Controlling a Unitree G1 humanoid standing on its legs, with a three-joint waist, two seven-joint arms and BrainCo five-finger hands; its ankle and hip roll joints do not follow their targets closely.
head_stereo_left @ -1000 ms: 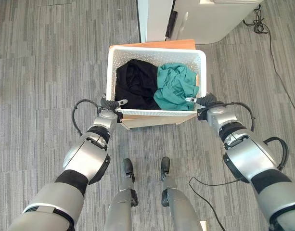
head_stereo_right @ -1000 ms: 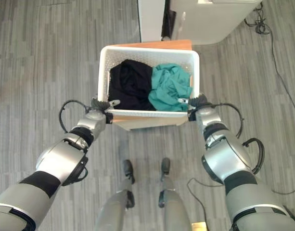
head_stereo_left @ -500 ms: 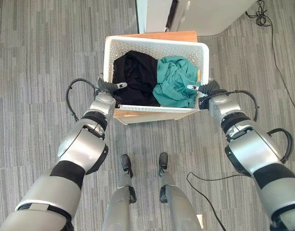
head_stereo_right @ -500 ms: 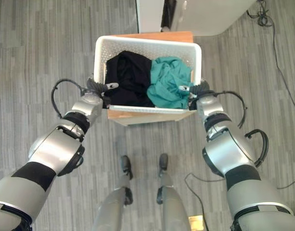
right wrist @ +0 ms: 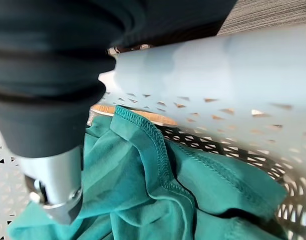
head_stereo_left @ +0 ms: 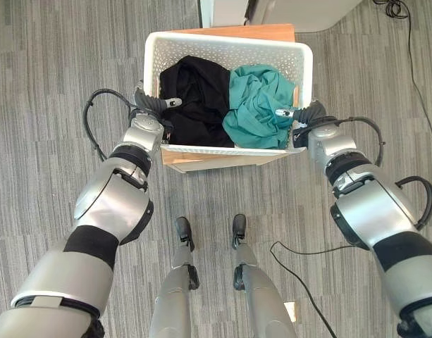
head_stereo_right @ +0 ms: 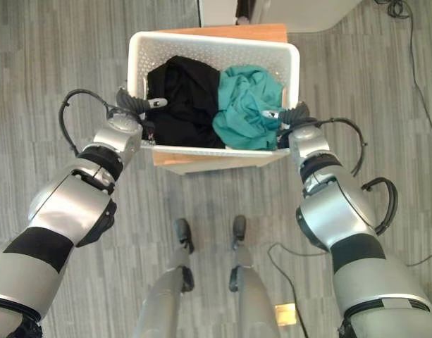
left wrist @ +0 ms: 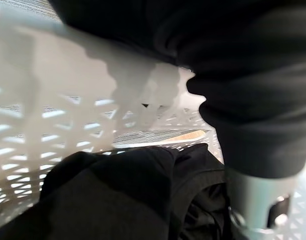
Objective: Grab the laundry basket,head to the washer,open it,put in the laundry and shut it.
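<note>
A white perforated laundry basket (head_stereo_left: 223,41) rests on a low wooden stand (head_stereo_left: 216,159). It holds a black garment (head_stereo_left: 194,91) on the left and a teal garment (head_stereo_left: 258,105) on the right. My left hand (head_stereo_left: 151,105) is open around the basket's left side rim, thumb hooked over the rim beside the black garment (left wrist: 118,200). On the right side rim my right hand (head_stereo_left: 305,118) is open the same way, its thumb (right wrist: 55,185) lying over the teal garment (right wrist: 167,200). Below the rim (right wrist: 217,65) the fingers of both hands are hidden.
A white appliance (head_stereo_left: 300,7) stands just beyond the stand at the top edge. A power cable (head_stereo_left: 413,49) runs over the grey striped carpet at the far right. Open carpet lies left and right of the basket.
The camera has tilted, shifting the whole picture upward. Both hands have slid from the basket's near corners farther along its side rims, and the basket has turned slightly.
</note>
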